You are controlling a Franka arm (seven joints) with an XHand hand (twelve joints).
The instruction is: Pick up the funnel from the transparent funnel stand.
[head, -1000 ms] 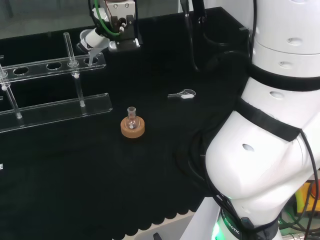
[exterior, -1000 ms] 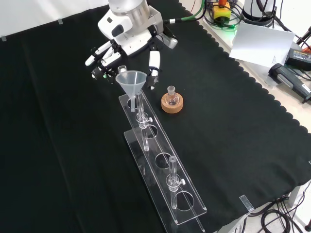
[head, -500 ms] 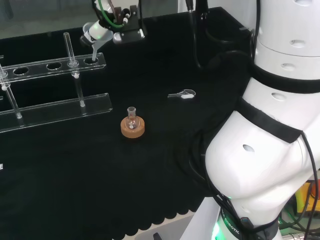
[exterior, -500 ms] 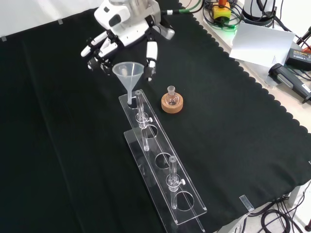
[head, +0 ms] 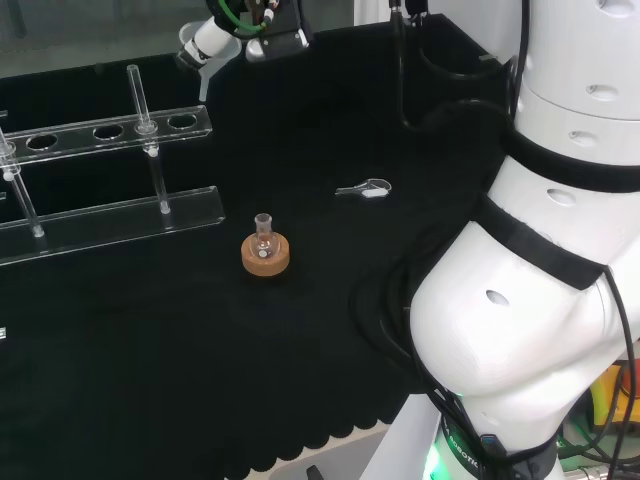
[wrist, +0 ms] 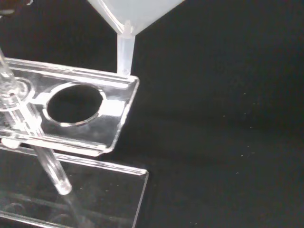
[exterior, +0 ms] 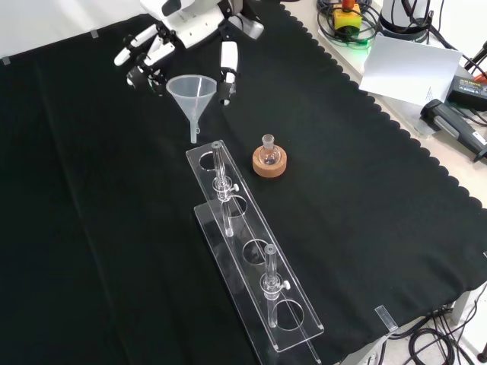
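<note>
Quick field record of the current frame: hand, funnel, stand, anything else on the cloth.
hand: at the top of the front view, fingers curled round the funnel's cone
funnel: lifted, stem tip clear of the stand, upright
funnel stand: clear plastic, on the cloth; the end hole nearest the funnel is open
flask: small, sits in a cork ring beside the stand
small item: pale, lies on the cloth; kind cannot be told
task state: funnel out of the stand, held

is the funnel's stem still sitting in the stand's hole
No, the funnel hangs in the hand, its stem tip clear above the transparent funnel stand.
</note>
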